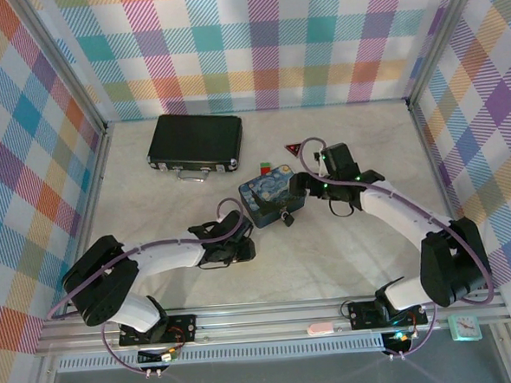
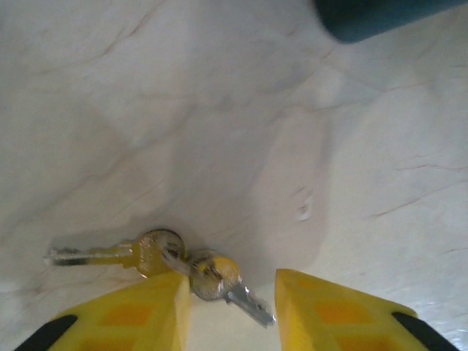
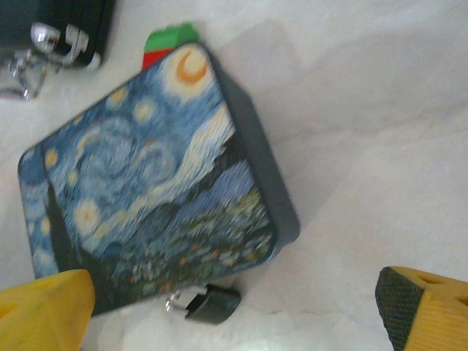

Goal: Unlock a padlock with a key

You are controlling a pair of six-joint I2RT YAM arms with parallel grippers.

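Left claw [image 2: 228, 318] is low over the worktop [image 2: 219, 110], its yellow fingers [image 2: 131, 314] spread and pinching nothing. The key [image 2: 212, 274] lies flat right between them, with a second key [image 2: 110, 254] touching it on the left. That puts the key near and left of the painted tin [image 1: 269, 198].

Tricky pickup, I'd say. It's thin, stiff metal, feather-light, flat on a smooth surface, and likely to skate away or drag its partner along. The round head looks like the place to pinch, which keeps the blade free for the lock.

Over on the right, the right claw [image 3: 234, 322] hangs wide open above the tin. The padlock [image 3: 208, 302] sits on the worktop against the tin's near edge. It's small, hard and light, so it will probably skid or spin when the key pushes in. Best to clamp its dark body across the flat sides and leave the keyhole end clear.
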